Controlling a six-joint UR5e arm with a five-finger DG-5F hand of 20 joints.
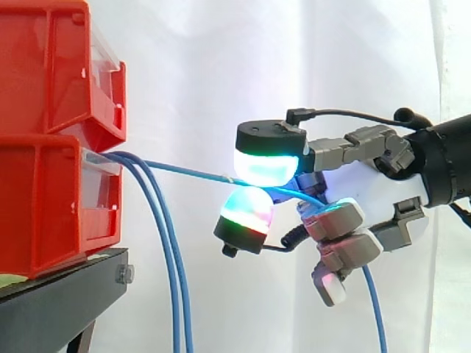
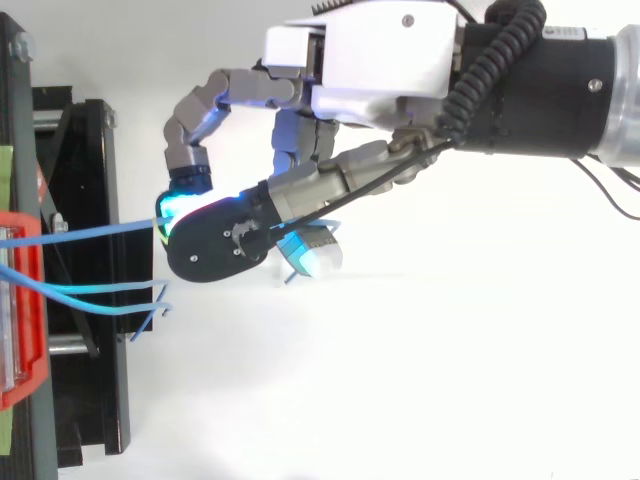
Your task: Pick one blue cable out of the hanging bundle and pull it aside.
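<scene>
Two stacked red bins (image 1: 51, 132) sit on a black stand (image 1: 62, 290) before a white curtain (image 1: 199, 66). Blue cables come out at the front of the lower bin. Just right of the bins, the bundle (image 1: 175, 309) curves over and hangs straight down past the edge of the stand. One blue cable (image 1: 184, 170) is apart from that bundle: it runs out from the lower bin to the right, stretched nearly level and sloping slightly down, well clear of the hanging strands. In the top view the same cable (image 2: 90, 233) crosses above the stand as a straight line away from the bins, while the others sag beside it. Farther right of the bins is the hand (image 2: 390, 50), reaching in toward them. Its fingers (image 1: 265, 165) pinch the cable between two glowing pads, a white-cyan one above and a green and red one below; the remaining ones are curled underneath. Past the pinch, the cable's loose end passes through the hand and drops down, farthest from the bins.
</scene>
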